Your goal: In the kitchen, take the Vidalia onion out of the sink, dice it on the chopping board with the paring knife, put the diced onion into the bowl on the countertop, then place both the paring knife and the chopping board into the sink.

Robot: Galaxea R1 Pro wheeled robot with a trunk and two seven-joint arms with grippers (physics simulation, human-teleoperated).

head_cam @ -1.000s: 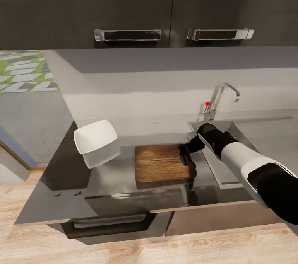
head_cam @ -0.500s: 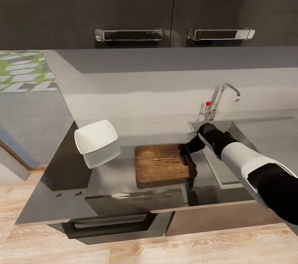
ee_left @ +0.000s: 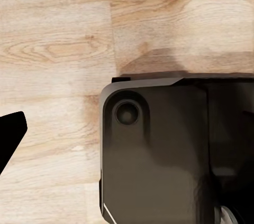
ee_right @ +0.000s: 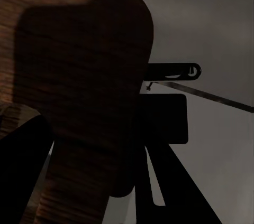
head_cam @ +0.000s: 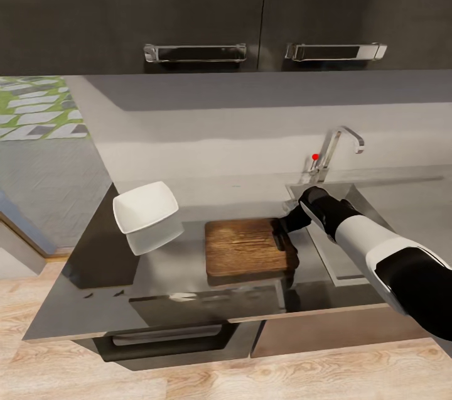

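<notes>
The dark brown chopping board (head_cam: 248,248) is held just above the grey countertop (head_cam: 94,299), just left of the sink (head_cam: 342,262). My right gripper (head_cam: 284,229) is at the board's right end, shut on the chopping board (ee_right: 79,76). Its dark fingers (ee_right: 21,171) stand on either side of that edge. A slim dark object (ee_right: 172,71) lies just past the board; I cannot tell whether it is the paring knife. The white square bowl (head_cam: 145,206) stands left of the board. The Vidalia onion is out of view. One fingertip (ee_left: 10,135) of my left gripper, set wide, hangs over wooden floor.
The curved chrome tap (head_cam: 336,147) with its red knob rises behind the sink. Dark upper cabinets with chrome handles (head_cam: 193,52) hang above. A drawer (head_cam: 166,338) below the counter's front edge stands slightly out. The robot's dark base (ee_left: 159,155) sits under my left arm.
</notes>
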